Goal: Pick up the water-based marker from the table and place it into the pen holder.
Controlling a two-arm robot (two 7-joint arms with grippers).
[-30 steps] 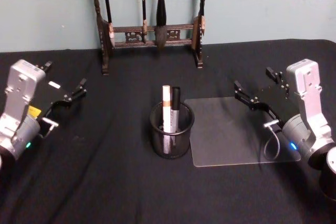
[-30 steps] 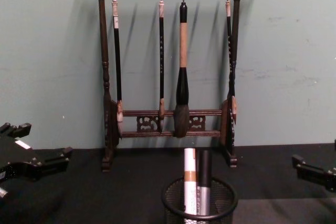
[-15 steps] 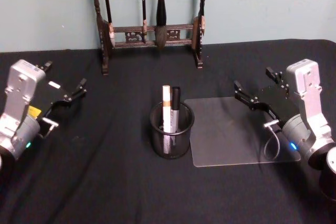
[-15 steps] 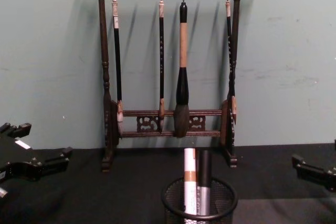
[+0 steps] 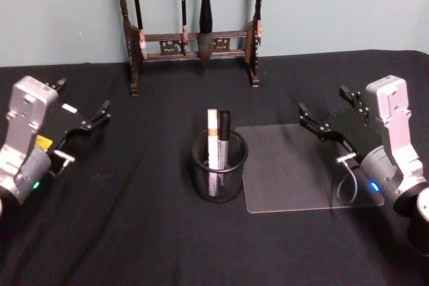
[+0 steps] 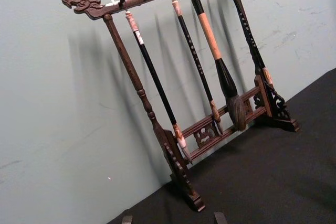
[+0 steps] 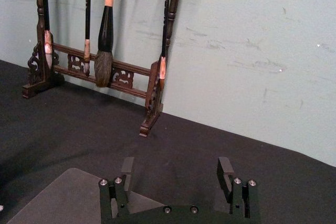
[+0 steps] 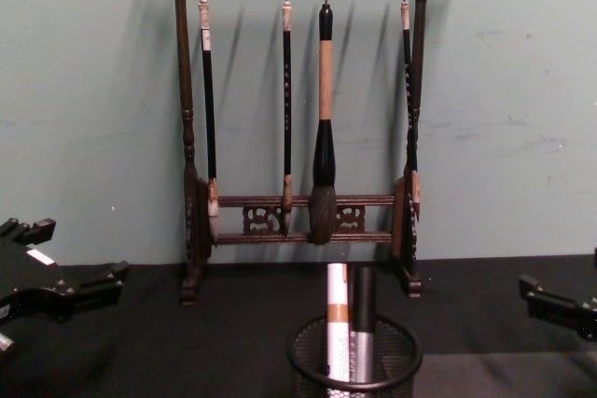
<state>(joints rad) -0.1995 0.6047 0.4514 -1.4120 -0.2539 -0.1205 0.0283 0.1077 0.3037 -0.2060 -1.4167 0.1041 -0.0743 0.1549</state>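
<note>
The pen holder (image 5: 220,173) stands in the middle of the black counter (image 5: 134,232), a small round cup of black wire mesh. Two markers stand inside it, side by side and touching. The white marker (image 5: 213,140) has a tan band near its top, and the black marker (image 5: 224,137) has a grey lower part. Both stand almost straight up — their long bodies run up and down, with the top ends poking out above the rim. There are small marks on the white marker, but they are too tiny to read.

Just to the right of the cup lies a clear flat sheet (image 5: 295,179) on the counter. At the back stands a tall dark wooden rack (image 8: 298,137) with four brushes hanging from it.

The left gripper (image 5: 77,122) hangs over the left side of the counter, well apart from the cup, with its fingers open and holding nothing. The right gripper (image 5: 332,115) hangs over the far right edge of the clear sheet — its fingers are spread apart too, and they are empty.
</note>
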